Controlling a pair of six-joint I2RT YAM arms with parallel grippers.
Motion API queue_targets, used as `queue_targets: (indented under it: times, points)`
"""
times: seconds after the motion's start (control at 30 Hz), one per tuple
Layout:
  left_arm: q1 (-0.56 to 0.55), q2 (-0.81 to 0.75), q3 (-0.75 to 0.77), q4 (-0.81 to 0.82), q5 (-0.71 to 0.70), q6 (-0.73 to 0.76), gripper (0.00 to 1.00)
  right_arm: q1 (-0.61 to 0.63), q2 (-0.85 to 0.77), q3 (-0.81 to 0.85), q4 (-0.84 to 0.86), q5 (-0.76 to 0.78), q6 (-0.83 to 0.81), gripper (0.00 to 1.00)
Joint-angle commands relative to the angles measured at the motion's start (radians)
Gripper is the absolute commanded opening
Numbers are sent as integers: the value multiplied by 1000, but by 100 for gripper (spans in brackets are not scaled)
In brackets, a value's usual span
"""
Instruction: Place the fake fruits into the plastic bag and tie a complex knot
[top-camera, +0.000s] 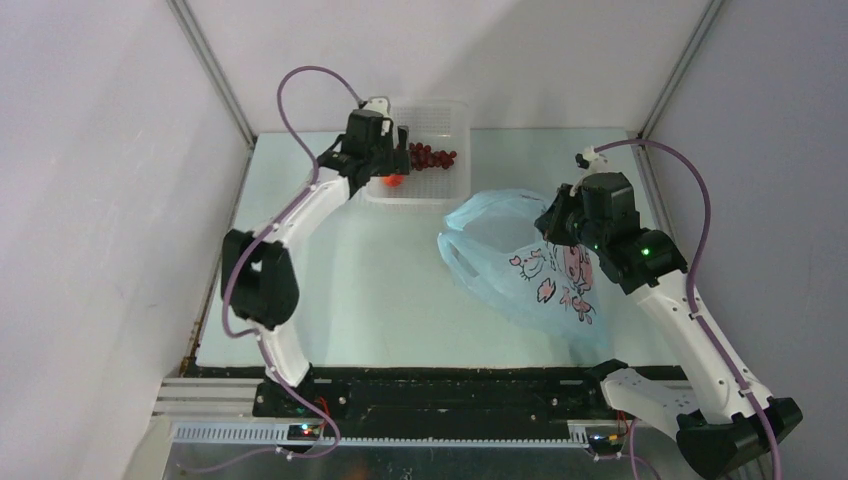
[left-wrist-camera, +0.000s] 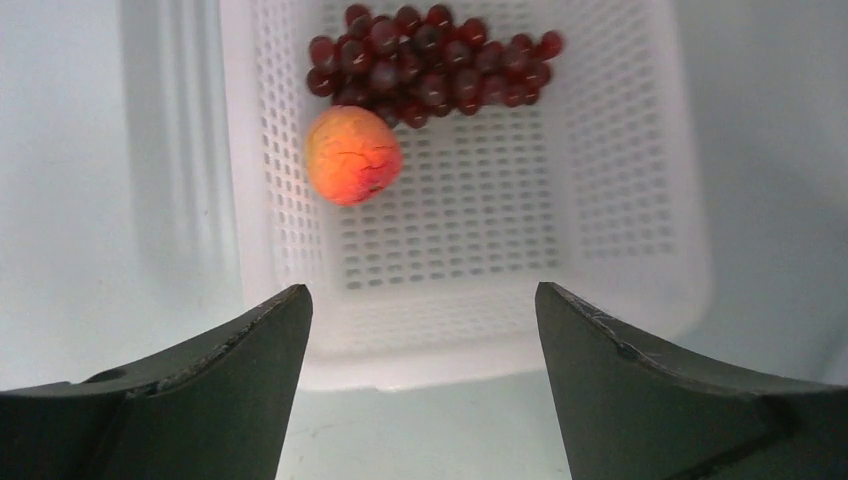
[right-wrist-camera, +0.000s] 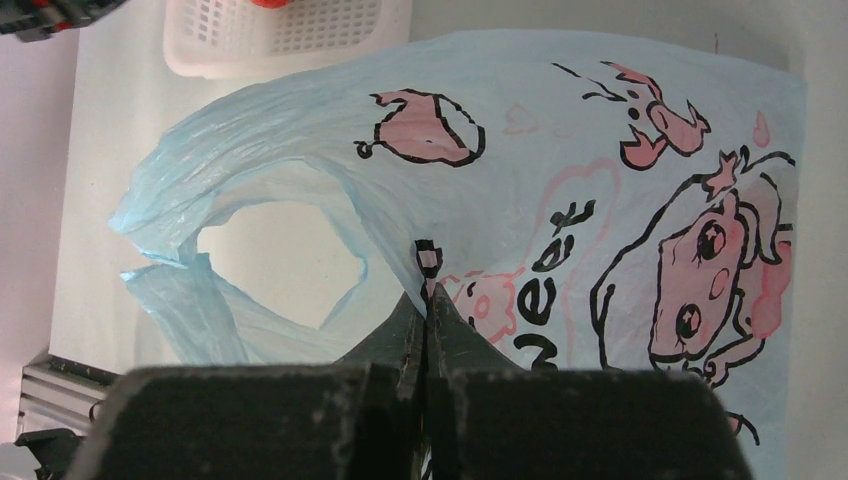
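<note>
A white perforated basket (top-camera: 445, 190) at the back holds two fake fruits: a bunch of dark-red grapes (left-wrist-camera: 430, 55) and an orange-peach round fruit (left-wrist-camera: 352, 155). My left gripper (left-wrist-camera: 422, 290) hovers open over the basket's near wall, nothing between its fingers. The light-blue plastic bag (top-camera: 500, 270) with pink cartoon prints hangs from my right gripper over the table to the right, its mouth gaping toward the left. My right gripper (right-wrist-camera: 428, 290) is shut on a fold of the plastic bag (right-wrist-camera: 560, 120) near the mouth. No knot is in view.
The basket (right-wrist-camera: 290, 40) stands just beyond the bag's mouth. Grey enclosure walls close in the table on the left, back and right. The arms' bases sit on the black rail (top-camera: 450, 395) at the near edge.
</note>
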Motion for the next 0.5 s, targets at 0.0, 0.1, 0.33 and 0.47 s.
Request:
queue_targets:
  times: [0.0,0.1,0.33,0.47]
  points:
    - [5,114,108,-27,-85,27,87,7,-18,4,-2,36,-14,0]
    - [6,194,153,-25,-120,30,85,8,-21,4,-6,35,-15,0]
    - [8,384,341,-92,-181,29,80,4,-20,4,-19,37,-17,0]
    - [8,478,454,-142,-202,27,80,5,-12,4,-21,33,-16,0]
